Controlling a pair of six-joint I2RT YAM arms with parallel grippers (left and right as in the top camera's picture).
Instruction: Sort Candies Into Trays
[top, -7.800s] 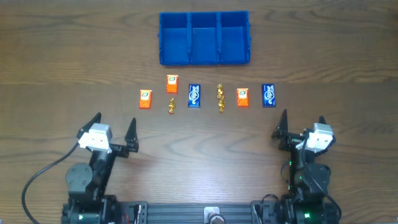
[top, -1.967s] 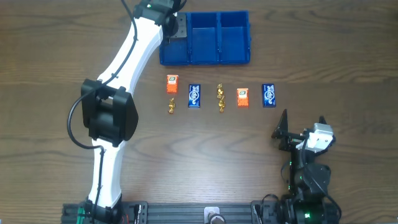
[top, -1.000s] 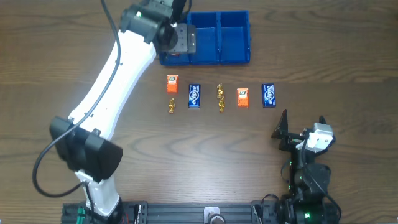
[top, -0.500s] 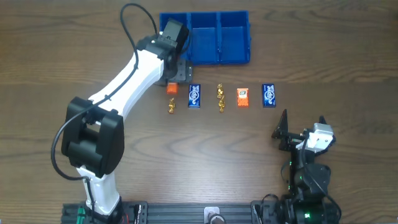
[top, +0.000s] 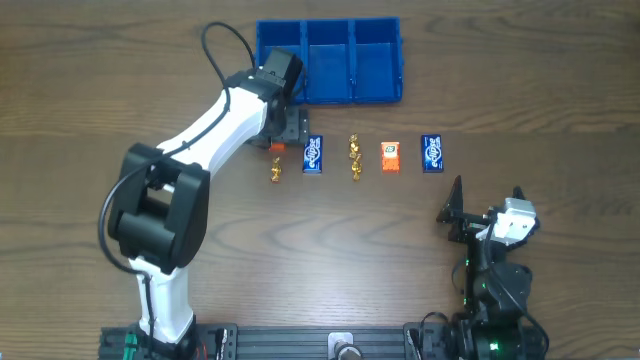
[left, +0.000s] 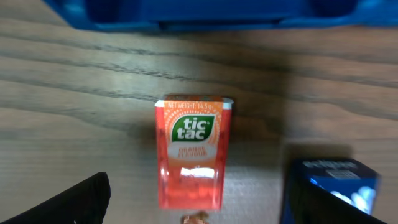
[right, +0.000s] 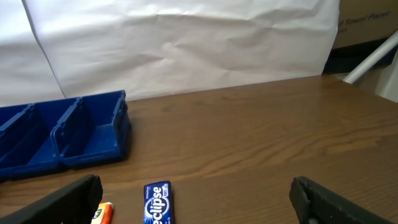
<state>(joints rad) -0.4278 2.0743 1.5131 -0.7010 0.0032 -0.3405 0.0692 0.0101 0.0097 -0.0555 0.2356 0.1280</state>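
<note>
box (left: 194, 152): orange, flat on surface (top: 90, 110), just beside tray (top: 330, 98)
left gripper (left: 194, 204): jaws apart; we see the box centred between them, long axis across the closing line
right gripper (top: 484, 203): jaws apart, well away

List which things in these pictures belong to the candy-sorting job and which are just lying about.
Belong to the job:
blue three-compartment tray
orange candy boxes
blue candy packs
gold-wrapped candies
left gripper, open above one orange box

Just lying about:
wooden table
white sheet behind the table
cardboard box in the background
</note>
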